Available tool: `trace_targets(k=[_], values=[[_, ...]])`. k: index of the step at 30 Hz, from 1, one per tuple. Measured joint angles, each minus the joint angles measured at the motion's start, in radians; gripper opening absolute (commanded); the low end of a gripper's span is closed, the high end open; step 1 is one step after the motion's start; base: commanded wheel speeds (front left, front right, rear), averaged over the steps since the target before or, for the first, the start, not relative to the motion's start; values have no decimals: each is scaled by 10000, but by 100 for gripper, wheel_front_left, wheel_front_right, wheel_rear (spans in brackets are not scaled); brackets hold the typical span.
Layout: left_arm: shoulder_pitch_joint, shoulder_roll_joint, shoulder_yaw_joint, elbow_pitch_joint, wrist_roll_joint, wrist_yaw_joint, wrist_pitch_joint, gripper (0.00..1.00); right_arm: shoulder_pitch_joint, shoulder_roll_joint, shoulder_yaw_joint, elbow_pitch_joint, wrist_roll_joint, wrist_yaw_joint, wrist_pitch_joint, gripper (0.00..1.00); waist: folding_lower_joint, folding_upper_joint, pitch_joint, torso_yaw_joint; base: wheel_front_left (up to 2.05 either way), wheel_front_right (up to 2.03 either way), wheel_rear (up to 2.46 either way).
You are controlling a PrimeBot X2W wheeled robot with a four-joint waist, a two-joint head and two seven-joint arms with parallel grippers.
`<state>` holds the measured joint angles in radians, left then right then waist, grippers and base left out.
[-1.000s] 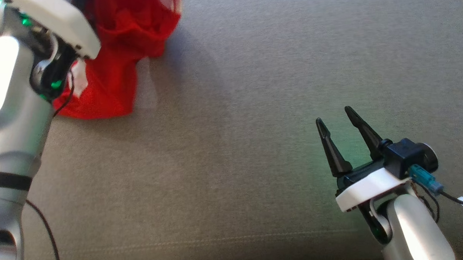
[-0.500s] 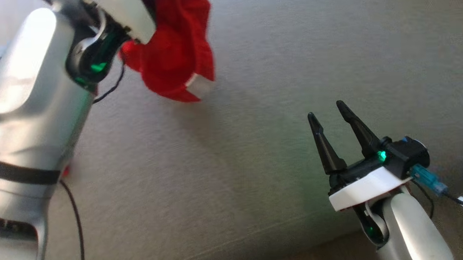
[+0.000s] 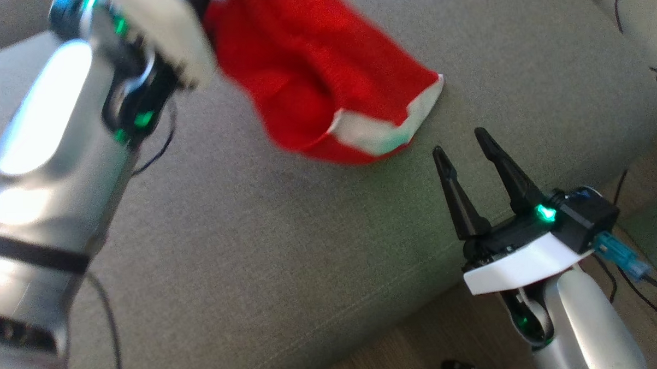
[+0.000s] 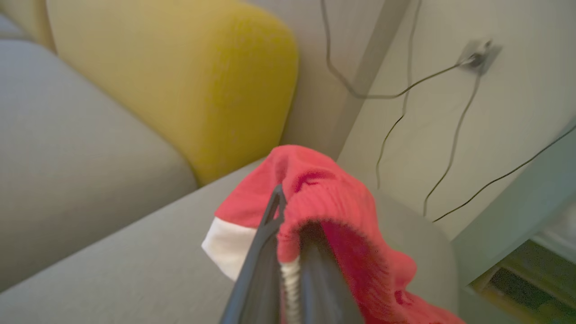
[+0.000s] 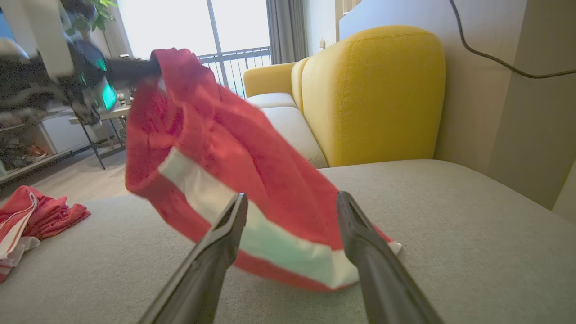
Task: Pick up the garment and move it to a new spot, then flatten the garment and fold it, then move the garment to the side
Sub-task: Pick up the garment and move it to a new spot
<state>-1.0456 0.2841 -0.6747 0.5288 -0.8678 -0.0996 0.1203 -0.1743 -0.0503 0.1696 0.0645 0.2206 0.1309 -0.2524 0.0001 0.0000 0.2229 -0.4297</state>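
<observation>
We find the left gripper clamped on a fold of the red garment. Its two dark fingers are pressed together, with knit cloth and a strip of pale trim pinched between them. The garment hangs from that grip above the grey seat cushion, over the far part of the cushion and toward its right edge. Its lower hem carries a white band and comes down close to the fabric — the picture is blurred there, so we cannot tell whether it touches.

The right gripper is over the cushion's near right corner with its jaws apart and nothing between them. Its fingers point toward the banded hem, near it but not touching. From the right wrist we see that white band beyond the gap between the fingers.

A second heap of red and white cloth lies on the cushion toward its left end. A yellow sofa back rises behind the far edge — wooden floor shows past the near one.
</observation>
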Motion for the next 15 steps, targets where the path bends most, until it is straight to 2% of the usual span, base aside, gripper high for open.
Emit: trace_targets(k=[6, 7, 8, 11, 15], values=[[887, 909, -901, 1728, 673, -242, -1335, 0, -281, 4, 61, -174, -117, 0, 0, 100, 2, 0, 856, -114, 0, 0, 0], [892, 941, -1003, 1891, 671, -245, -1607, 30, -300, 4, 73, -174, -157, 0, 0, 100, 2, 0, 973, -89, 0, 0, 0], [890, 949, -1103, 1942, 566, -247, -1852, 98, -313, 4, 86, -173, -203, 0, 0, 100, 2, 0, 1067, -41, 0, 0, 0], [874, 920, -1522, 1952, 142, -249, -2504, 100, -336, 4, 88, -159, -320, 0, 0, 100, 1, 0, 1208, 256, 0, 0, 0], [893, 947, -1923, 2167, 100, -251, -3427, 100, -376, 4, 77, 94, -510, 0, 0, 100, 1, 0, 1130, 871, 0, 0, 0]])
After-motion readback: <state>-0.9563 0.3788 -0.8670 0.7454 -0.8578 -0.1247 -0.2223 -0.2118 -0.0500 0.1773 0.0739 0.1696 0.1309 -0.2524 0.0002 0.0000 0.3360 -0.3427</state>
